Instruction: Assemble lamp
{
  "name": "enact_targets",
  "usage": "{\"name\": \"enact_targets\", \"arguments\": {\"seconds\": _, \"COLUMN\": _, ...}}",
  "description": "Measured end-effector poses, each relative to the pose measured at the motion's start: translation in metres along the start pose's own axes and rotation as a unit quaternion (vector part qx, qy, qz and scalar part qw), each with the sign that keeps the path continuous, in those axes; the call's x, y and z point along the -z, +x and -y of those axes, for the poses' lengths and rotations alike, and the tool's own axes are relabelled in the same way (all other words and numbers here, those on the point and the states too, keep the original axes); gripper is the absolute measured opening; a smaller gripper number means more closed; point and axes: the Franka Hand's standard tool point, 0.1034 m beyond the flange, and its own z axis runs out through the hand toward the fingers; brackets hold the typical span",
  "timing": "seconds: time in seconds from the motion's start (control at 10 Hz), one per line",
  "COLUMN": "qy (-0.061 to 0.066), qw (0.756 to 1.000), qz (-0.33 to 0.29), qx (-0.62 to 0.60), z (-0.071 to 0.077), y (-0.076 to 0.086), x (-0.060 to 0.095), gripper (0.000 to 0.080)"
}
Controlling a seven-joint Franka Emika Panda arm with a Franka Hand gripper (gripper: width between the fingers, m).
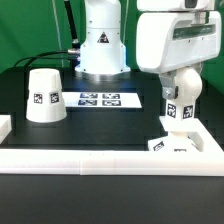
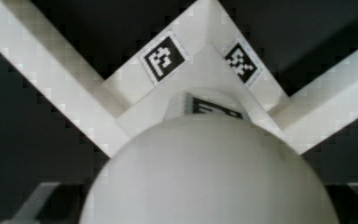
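Observation:
My gripper (image 1: 181, 92) is shut on the white ball-like bulb (image 1: 180, 105) and holds it upright over the small flat square base (image 1: 172, 145). The base lies in the corner of the white frame at the exterior view's right. I cannot tell whether the bulb touches the base. In the wrist view the bulb (image 2: 202, 160) fills the foreground, and the tagged base (image 2: 202, 62) shows beyond it in the corner. The gripper (image 2: 197, 208) has dark fingers (image 2: 30, 200) just visible at the bulb's sides. The cone shade (image 1: 43, 95) stands on the table at the exterior view's left.
The marker board (image 1: 98, 99) lies flat in front of the arm's base (image 1: 100, 50). A white frame wall (image 1: 100, 158) runs along the table's front and turns up at the right corner (image 1: 210, 140). The table surface is black.

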Motion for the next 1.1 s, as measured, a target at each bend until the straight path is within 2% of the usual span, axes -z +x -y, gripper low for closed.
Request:
{"name": "enact_targets", "arguments": {"seconds": 0.2, "qy": 0.000, "qw": 0.996, "qz": 0.000, "qx": -0.094, "z": -0.0007, "y": -0.0003, "x": 0.0002, "gripper": 0.0579}}
{"name": "enact_targets", "arguments": {"seconds": 0.4, "qy": -0.002, "qw": 0.980, "qz": -0.004, "qx": -0.197, "z": -0.0018, "y": 0.0008, "x": 0.0010, "gripper": 0.0579}}
{"name": "enact_targets", "arguments": {"seconds": 0.8, "qy": -0.004, "qw": 0.929, "qz": -0.007, "qx": -0.369, "z": -0.0048, "y": 0.0001, "x": 0.0018, "gripper": 0.0579}}
{"name": "enact_targets", "arguments": {"seconds": 1.0, "qy": -0.004, "qw": 0.913, "qz": -0.007, "qx": -0.407, "z": -0.0063, "y": -0.0010, "x": 0.0019, "gripper": 0.0579}}
{"name": "enact_targets", "arguments": {"seconds": 1.1, "qy": -0.005, "qw": 0.896, "qz": -0.007, "qx": -0.445, "z": -0.0071, "y": -0.0015, "x": 0.0020, "gripper": 0.0579}}
